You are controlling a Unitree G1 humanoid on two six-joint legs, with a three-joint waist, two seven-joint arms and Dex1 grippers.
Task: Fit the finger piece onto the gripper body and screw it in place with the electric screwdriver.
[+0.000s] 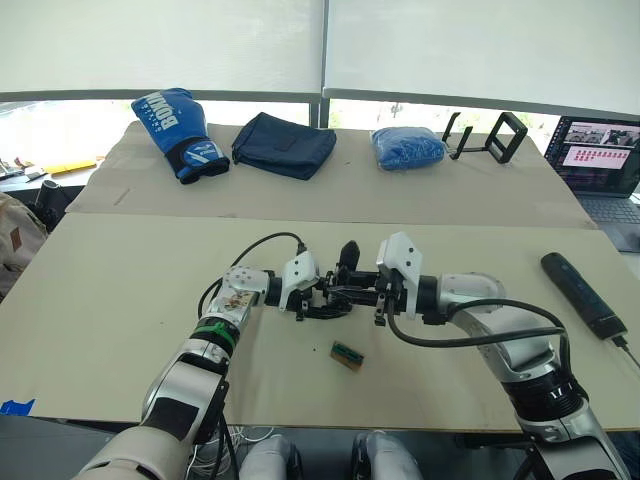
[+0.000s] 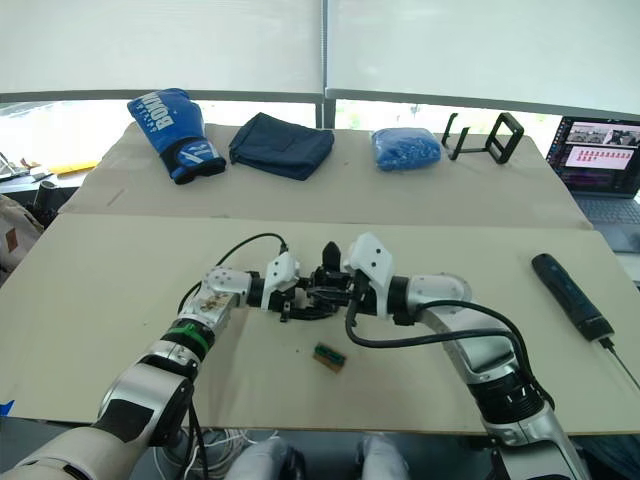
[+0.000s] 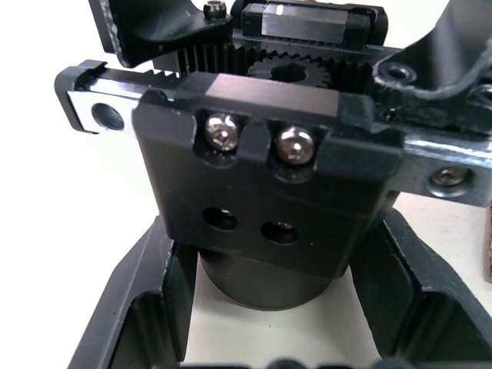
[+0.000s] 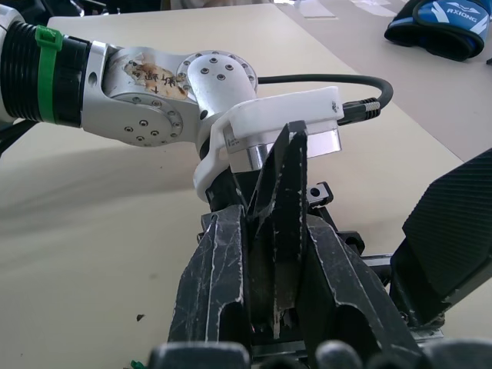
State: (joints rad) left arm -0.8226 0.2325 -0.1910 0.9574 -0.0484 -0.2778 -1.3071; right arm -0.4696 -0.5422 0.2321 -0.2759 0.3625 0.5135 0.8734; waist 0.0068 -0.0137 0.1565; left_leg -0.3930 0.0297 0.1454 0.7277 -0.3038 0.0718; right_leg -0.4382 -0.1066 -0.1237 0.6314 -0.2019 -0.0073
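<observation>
- The two arms meet over the middle of the near table point(image 1: 120, 300); the left gripper point(image 1: 312, 298) is clamped around the gripper body point(image 3: 269, 200), its two fingers hugging the round base on either side, as the left wrist view shows.
- The right gripper point(image 4: 277, 231) has its fingers pressed together on the finger piece point(image 4: 278, 192), which stands pointed end up; it is held right against the top of the gripper body, just beside the rack and gear.
- My judgement is that the fitting step is under way but not finished; whether the piece is seated in its slot cannot be told.
- Two screws already sit in the front of the gripper body, and two holes below them are empty; which of these belong to the finger piece I cannot tell.
- The electric screwdriver point(image 1: 584, 294) lies untouched on the right side of the table, well apart from both grippers; so the screwing is all left to do.
- A small green-brown block point(image 1: 346, 355) lies on the table just in front of the grippers; a laptop point(image 1: 605, 165) is at the far right.
</observation>
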